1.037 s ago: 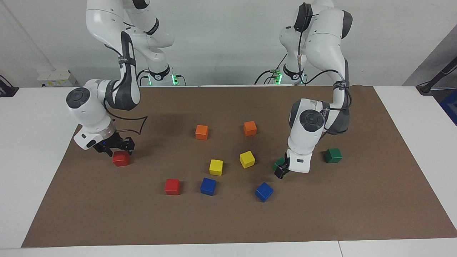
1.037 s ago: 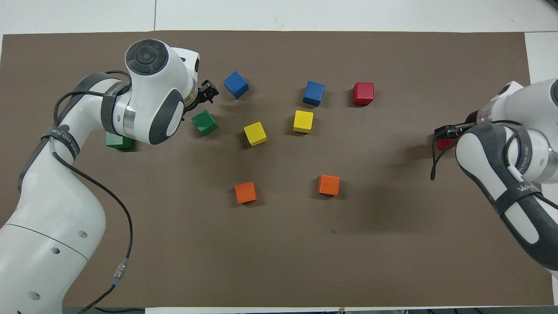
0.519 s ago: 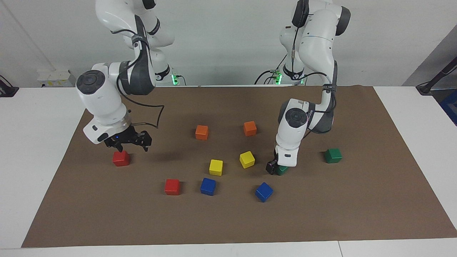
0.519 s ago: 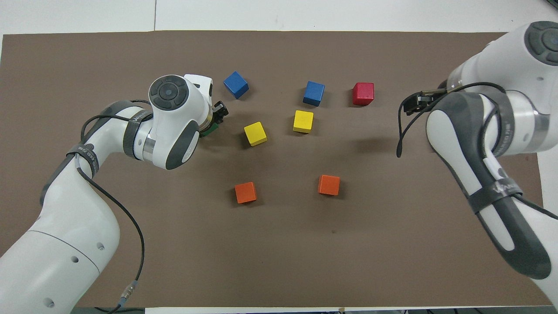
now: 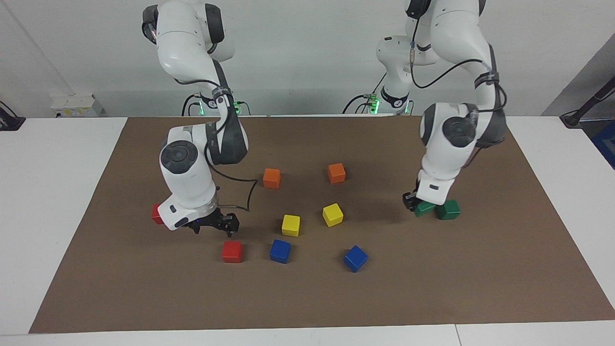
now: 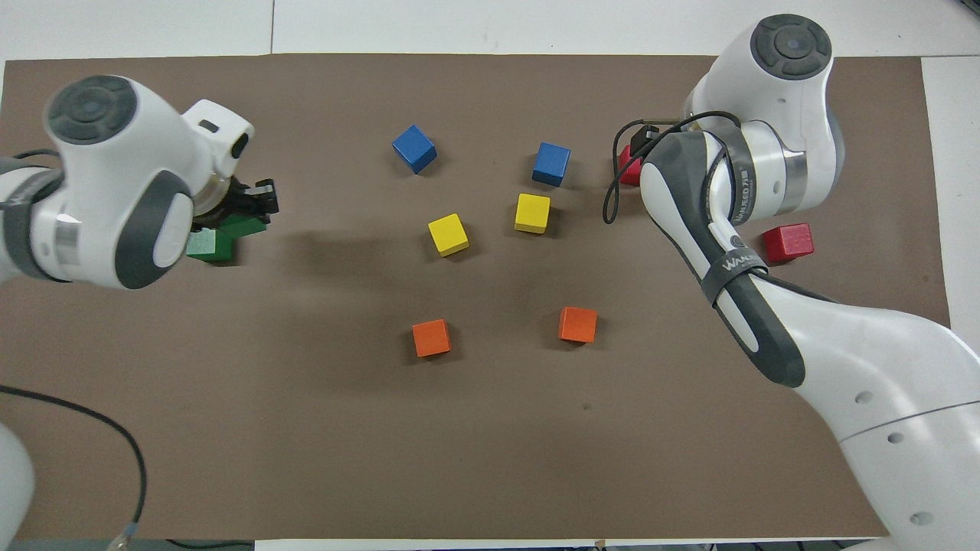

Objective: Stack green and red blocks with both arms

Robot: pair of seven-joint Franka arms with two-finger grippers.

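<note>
Carried green block (image 5: 424,208) moved, two greens, two reds

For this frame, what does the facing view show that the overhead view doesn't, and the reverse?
Facing only: the right gripper hangs open above the farther red block, not touching it; overhead, the arm covers most of that block. Overhead only: the nearer red block shows whole; in the facing view the right wrist hides half of it. Both: the left gripper holds a green block right beside the second green block, while the orange cubes, yellow cubes and blue cubes lie apart.
</note>
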